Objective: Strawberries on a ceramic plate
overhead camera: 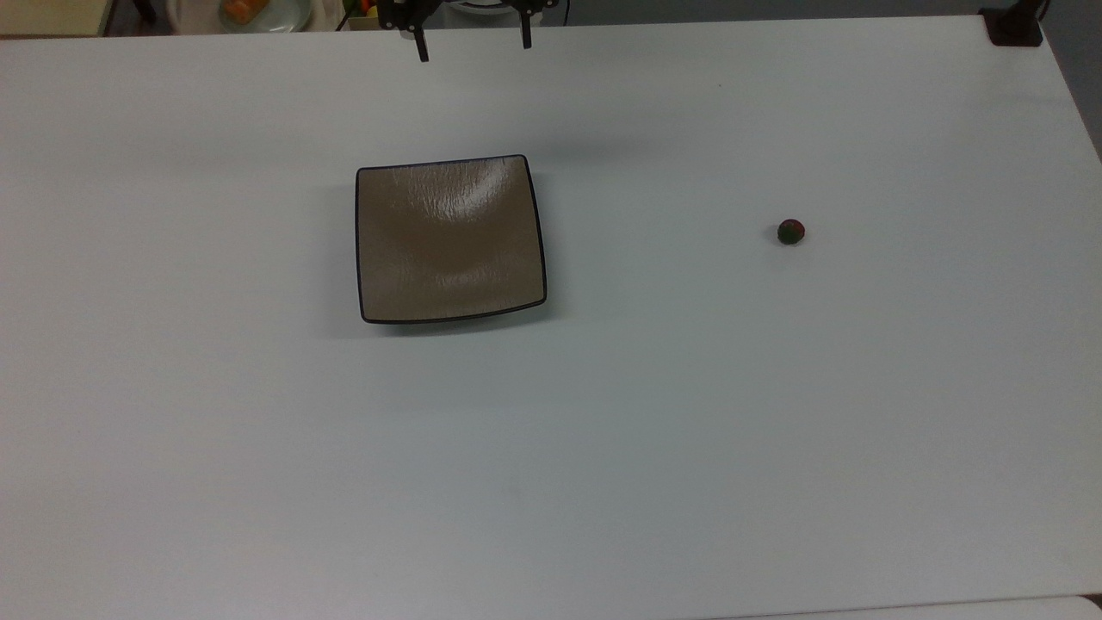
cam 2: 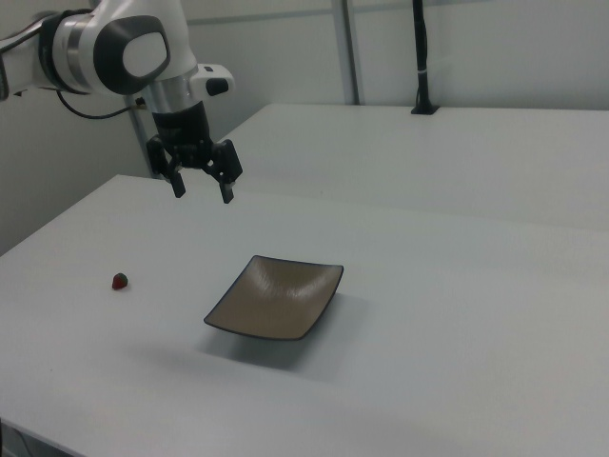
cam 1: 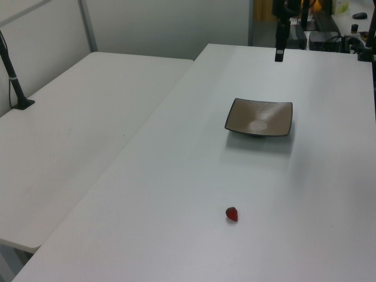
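While the white table (overhead camera: 603,448) takes up most of each view, a second white table (cam 1: 76,135) sits beside it on the left view's left. White Panda arm (cam 2: 105,43) enters from the right view's upper left, wrist pointing down. Ceramic plate (overhead camera: 450,238) rests flat on the table, square, glossy tan-brown, thin black rim, corners slightly upturned, nothing on it. Gripper (cam 2: 201,186) hangs in the air above the table beyond the plate's far edge in the top view, touching nothing; its jaws are spread wide apart and hold nothing, the two black fingers (overhead camera: 421,47) pointing down toward the table. Strawberry (overhead camera: 790,232) lies on the bare table well apart from the plate, on the top view's right, on the right view's left, and nearer the camera than the plate in the left view. It is well clear of the jaws, off to the top view's right and lower in frame, not between them. Berry is roundish, red with a dark green cap; in the top view the green faces down and left. Long axis too small to tell.
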